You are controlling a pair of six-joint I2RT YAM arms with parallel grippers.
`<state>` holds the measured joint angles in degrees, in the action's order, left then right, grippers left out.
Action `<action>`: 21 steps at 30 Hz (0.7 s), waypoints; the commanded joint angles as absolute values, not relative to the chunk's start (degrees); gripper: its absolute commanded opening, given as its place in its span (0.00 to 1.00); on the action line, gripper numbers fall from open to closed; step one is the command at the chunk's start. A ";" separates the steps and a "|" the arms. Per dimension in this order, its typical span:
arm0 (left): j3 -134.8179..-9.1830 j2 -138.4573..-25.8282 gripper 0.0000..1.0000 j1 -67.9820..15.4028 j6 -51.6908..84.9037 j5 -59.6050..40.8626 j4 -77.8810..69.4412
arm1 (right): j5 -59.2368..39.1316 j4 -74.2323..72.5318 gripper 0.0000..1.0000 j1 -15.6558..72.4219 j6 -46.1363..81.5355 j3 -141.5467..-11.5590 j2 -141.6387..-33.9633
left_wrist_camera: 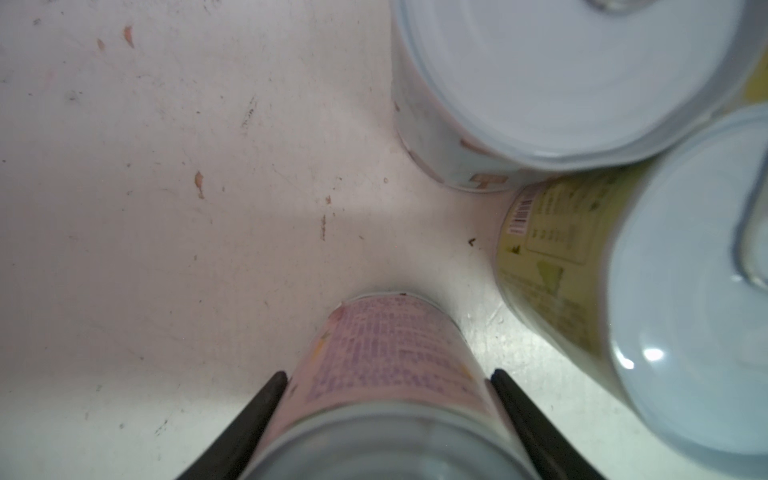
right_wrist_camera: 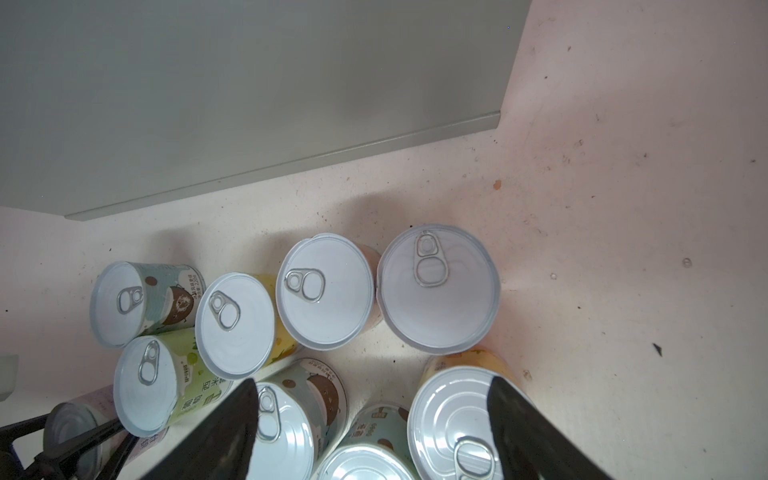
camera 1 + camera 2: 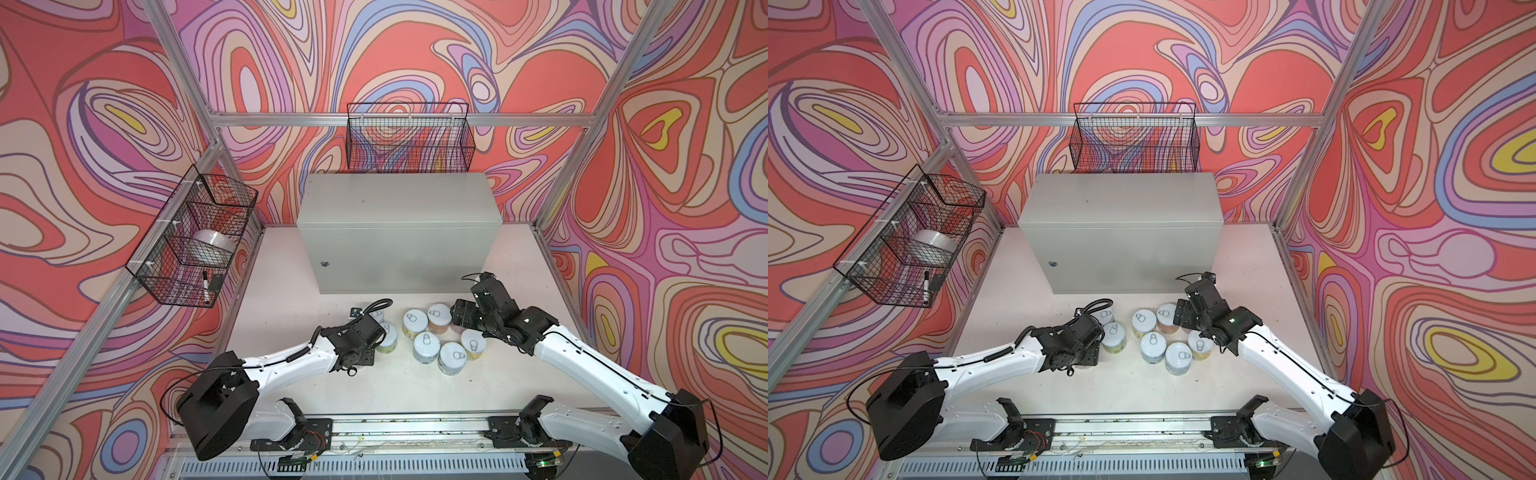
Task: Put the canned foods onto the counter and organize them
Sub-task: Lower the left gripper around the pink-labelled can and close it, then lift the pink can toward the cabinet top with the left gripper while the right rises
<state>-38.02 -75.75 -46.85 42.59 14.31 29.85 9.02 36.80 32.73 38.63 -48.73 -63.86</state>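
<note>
Left claw (image 1: 388,374) clamps the pink-labelled cylindrical tin can (image 1: 386,340), upright for lifting; right claw (image 2: 374,380) hangs open over silver-lidded tin cans (image 2: 324,291) — light-grey metal cabinet counter (image 2: 249,104) just ahead; in a top view the counter (image 3: 399,199) is bare.

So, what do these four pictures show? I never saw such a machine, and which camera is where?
You see two white robot arms, the left arm and the right arm, at a table. The two wide pictures come from one double camera above, looking down. The two close pictures come from small cameras on the arms' wrists. Small cans stand on the table before a grey metal box, the counter; none is on it yet. The left fingers are shut on a pink can standing on the table. The right fingers are open above other cans, holding nothing.
</note>
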 commanded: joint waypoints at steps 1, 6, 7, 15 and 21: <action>-41.08 -74.77 0.00 -46.92 41.60 17.17 34.66 | 9.67 36.53 0.89 33.14 38.40 -49.24 -64.13; -43.76 -72.27 0.00 -46.93 40.09 17.40 38.51 | 9.49 36.73 0.89 33.14 38.24 -49.75 -63.99; -44.68 -71.76 0.00 -46.86 39.58 17.27 39.51 | 9.41 36.71 0.89 33.13 38.25 -49.83 -63.98; -58.46 -66.47 0.00 -46.90 35.46 14.66 51.82 | 10.81 39.84 0.89 33.14 36.74 -55.26 -62.83; -77.49 -69.42 0.00 -46.93 31.84 13.69 61.33 | 13.56 44.59 0.89 33.15 34.42 -62.92 -63.26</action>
